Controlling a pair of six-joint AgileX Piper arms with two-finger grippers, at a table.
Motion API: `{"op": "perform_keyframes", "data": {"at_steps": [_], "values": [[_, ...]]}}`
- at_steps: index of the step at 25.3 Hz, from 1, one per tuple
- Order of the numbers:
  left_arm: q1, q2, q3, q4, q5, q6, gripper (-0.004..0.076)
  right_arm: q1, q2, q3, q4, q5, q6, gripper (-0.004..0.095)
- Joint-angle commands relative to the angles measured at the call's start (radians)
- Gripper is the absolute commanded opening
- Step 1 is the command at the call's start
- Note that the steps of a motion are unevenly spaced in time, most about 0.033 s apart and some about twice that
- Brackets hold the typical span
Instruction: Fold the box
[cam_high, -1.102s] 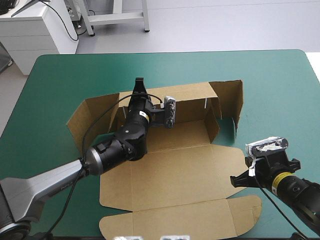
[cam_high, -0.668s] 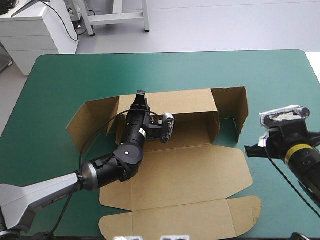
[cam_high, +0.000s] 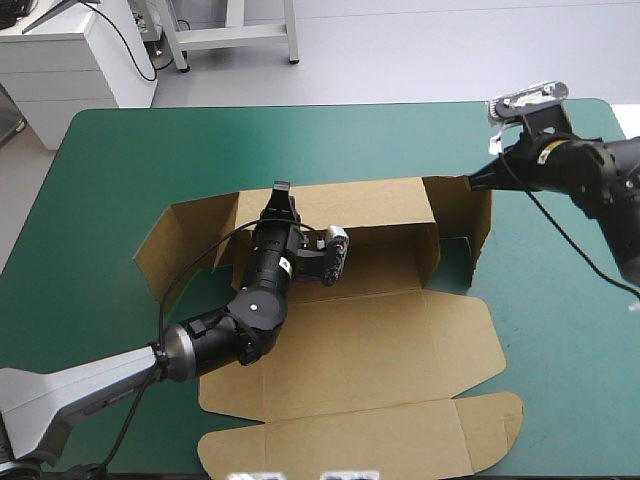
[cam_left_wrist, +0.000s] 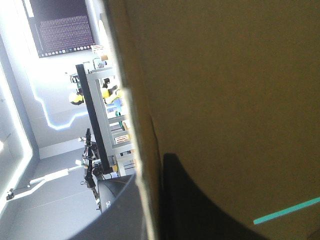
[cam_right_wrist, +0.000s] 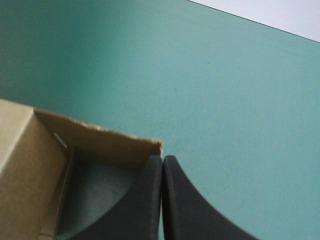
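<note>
**Table** (cam_high: 120, 160): teal-green cover; carries the one item below.

**Box** (cam_high: 370, 340): cut sheet of brown board, partly raised, at mid-table, its near edge close to the table's near edge.
- Left end flap (cam_high: 185, 235): raised and leaning outward, toward the table's left edge.
- Far wall (cam_high: 370, 205): upright, running across the far side of the sheet.
- Base panel (cam_high: 350, 335): flat on the cover, just nearer than the far wall.
- Lid panel (cam_high: 350, 440): flat, nearest the table's near edge, with a rounded tab at its right end.
- Right end flap (cam_high: 465, 215): upright, turned at a corner from the far wall's right end, with cover visible inside the corner.

**Left gripper** (cam_high: 281, 190): reaches in over the base panel from the table's near left, its tip at the top edge of the far wall, left of the wall's middle. The black fingers (cam_left_wrist: 200, 200) are clamped on the box: in the left wrist view the wall's edge runs up between them, one finger against each face of the board.

**Right gripper** (cam_high: 478, 180): comes in from the table's far right, its tip at the top far corner of the right end flap. The black fingers (cam_right_wrist: 185, 200) are closed, meeting in one pointed arch, with no board between them. The tip lies right at the flap's corner, and whether it touches the board cannot be told.
</note>
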Motion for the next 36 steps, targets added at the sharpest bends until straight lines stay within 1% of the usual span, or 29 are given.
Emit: {"op": "perform_keyframes", "data": {"at_steps": [1,4,8,14,15,17,19,23,24,27,29,33,36], "values": [[-0.006,-0.031,-0.011,0.002,0.029,0.007,-0.0008,-0.057,0.069,-0.145,0.147,-0.06,-0.096,-0.0021],[-0.006,-0.031,-0.011,0.047,0.029,0.007,-0.0008,-0.059,0.195,-0.248,0.146,-0.043,-0.087,-0.0021],[-0.006,-0.031,-0.011,0.063,0.029,0.007,-0.0008,-0.059,0.332,-0.339,0.198,0.018,-0.087,-0.0021],[-0.006,-0.022,-0.011,0.058,0.027,0.007,-0.0008,-0.077,0.387,-0.37,0.267,0.126,-0.092,-0.0021],[-0.006,-0.022,-0.011,0.058,0.025,0.007,-0.0008,-0.087,0.387,-0.37,0.295,0.139,-0.102,-0.0021],[-0.006,-0.02,-0.011,0.058,0.023,0.007,-0.0008,-0.124,0.387,-0.37,0.428,0.178,-0.162,-0.0021],[-0.006,-0.02,-0.011,0.058,0.016,0.006,-0.0008,-0.177,0.387,-0.36,0.544,0.245,-0.211,-0.0021],[-0.006,-0.016,-0.011,0.058,0.014,-0.018,-0.0008,-0.269,0.387,-0.324,0.64,0.356,-0.276,-0.0021],[-0.006,-0.016,-0.011,0.058,0.014,-0.028,-0.0008,-0.289,0.385,-0.312,0.659,0.369,-0.281,-0.002],[-0.006,-0.016,-0.011,0.055,0.014,-0.035,-0.0008,-0.314,0.373,-0.29,0.697,0.369,-0.296,-0.0019],[-0.006,-0.016,-0.011,0.055,0.014,-0.035,-0.0008,-0.316,0.363,-0.261,0.701,0.369,-0.311,-0.002],[-0.006,-0.016,-0.011,0.055,0.012,-0.035,-0.0008,-0.316,0.352,-0.204,0.75,0.369,-0.344,-0.0019],[-0.006,-0.016,-0.011,0.055,0.012,-0.035,-0.0008,-0.316,0.309,-0.119,0.777,0.367,-0.379,-0.0019]]}}
